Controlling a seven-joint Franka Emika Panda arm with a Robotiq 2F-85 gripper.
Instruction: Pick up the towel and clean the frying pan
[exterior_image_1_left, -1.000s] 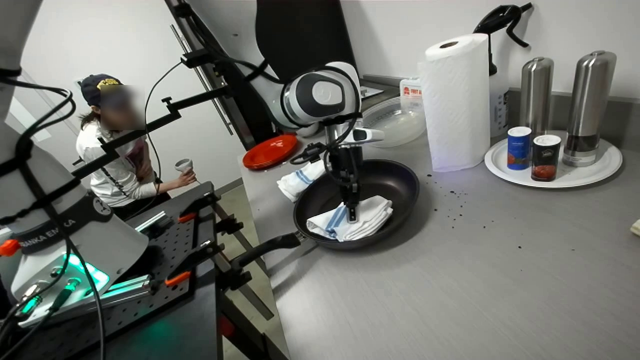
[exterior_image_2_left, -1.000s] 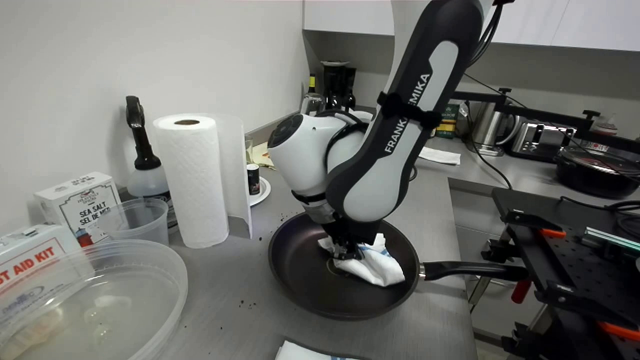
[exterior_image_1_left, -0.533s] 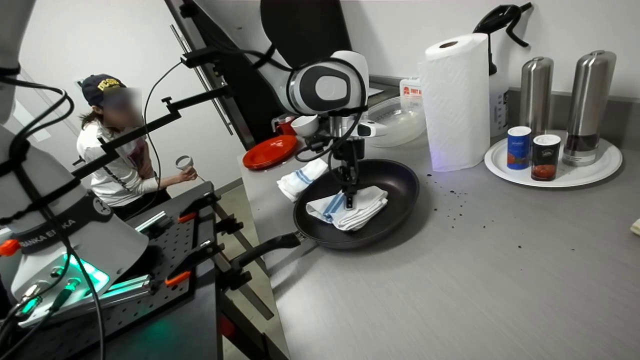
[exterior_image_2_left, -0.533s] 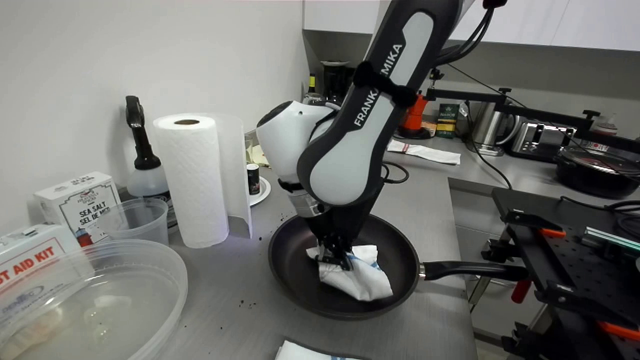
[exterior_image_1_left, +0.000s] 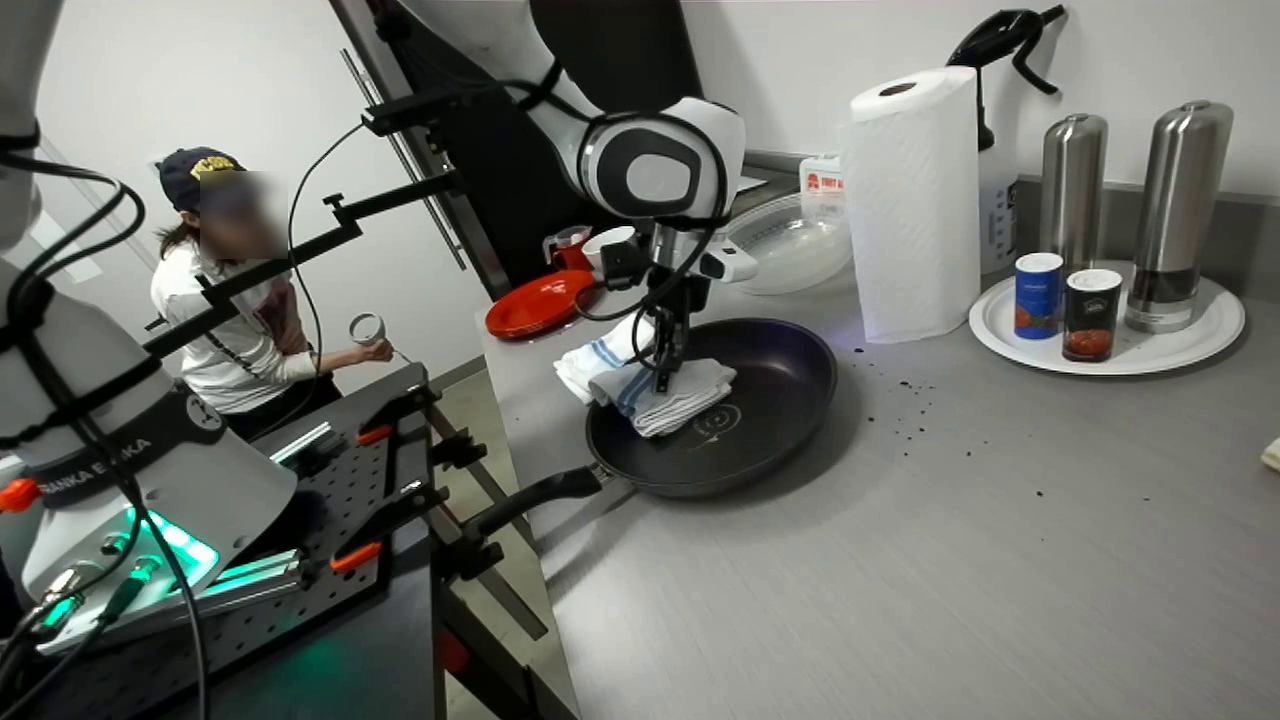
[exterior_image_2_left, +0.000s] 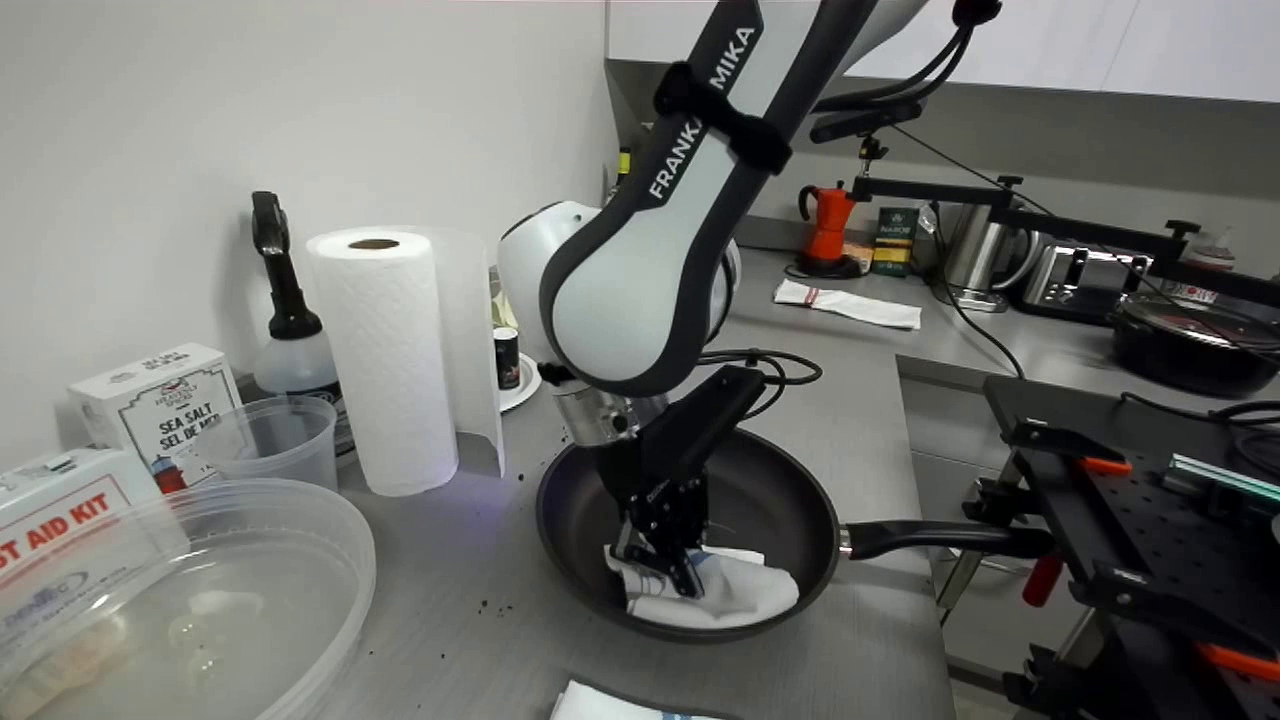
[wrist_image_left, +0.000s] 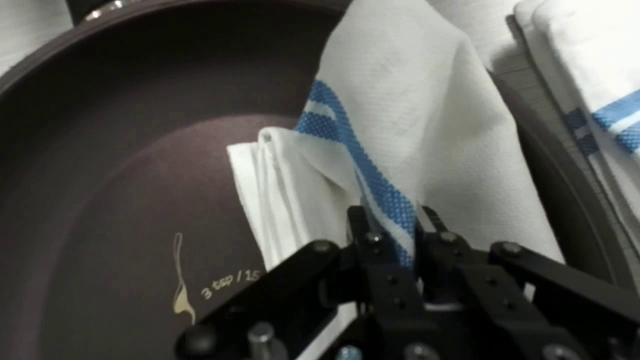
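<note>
Towel (wrist_image_left: 425, 125), white with blue stripes, held bunched by the gripper (wrist_image_left: 392, 230), cloth pinched at the stripe between close-set fingers (wrist_image_left: 360, 230). Towel seen in the pan (wrist_image_left: 150, 165), off to one side by its wall, one end seen across the rim in the wrist view; whether the rim is touched cannot be told. Spoon mark (wrist_image_left: 183, 300) and lettering "3 tsp / 15" (wrist_image_left: 230, 283) printed on the pan floor. Second towel (wrist_image_left: 600, 75), folded, same stripes, laid just outside the pan on the counter (exterior_image_1_left: 900, 580). Handle (exterior_image_1_left: 535, 500) projected past the counter's edge. Dark specks (exterior_image_1_left: 1039, 494) scattered near the pan. Farther off, in both exterior views: paper roll (exterior_image_2_left: 385, 380) set upright, spray bottle (exterior_image_2_left: 295, 365) placed beside it, clear bowl (exterior_image_2_left: 260, 610). Salt box (exterior_image_2_left: 165, 415), first-aid box (exterior_image_2_left: 65, 540) and small tub (exterior_image_2_left: 275, 455) grouped by the bowl in an exterior view. White plate (exterior_image_1_left: 1150, 360) set with a steel mill (exterior_image_1_left: 1180, 210) and two shakers (exterior_image_1_left: 1037, 300); second mill (exterior_image_1_left: 1073, 190) stood behind, base hidden. Red plate (exterior_image_1_left: 540, 303) noted near the second towel. Person (exterior_image_1_left: 250, 330) in a cap, face blurred, seen past the robot base (exterior_image_1_left: 210, 490). Farthest, in an exterior view, red pot (exterior_image_2_left: 828, 228), kettle (exterior_image_2_left: 970, 260), toaster (exterior_image_2_left: 1080, 285) and lidded pot (exterior_image_2_left: 1180, 350) ranged at the back
</note>
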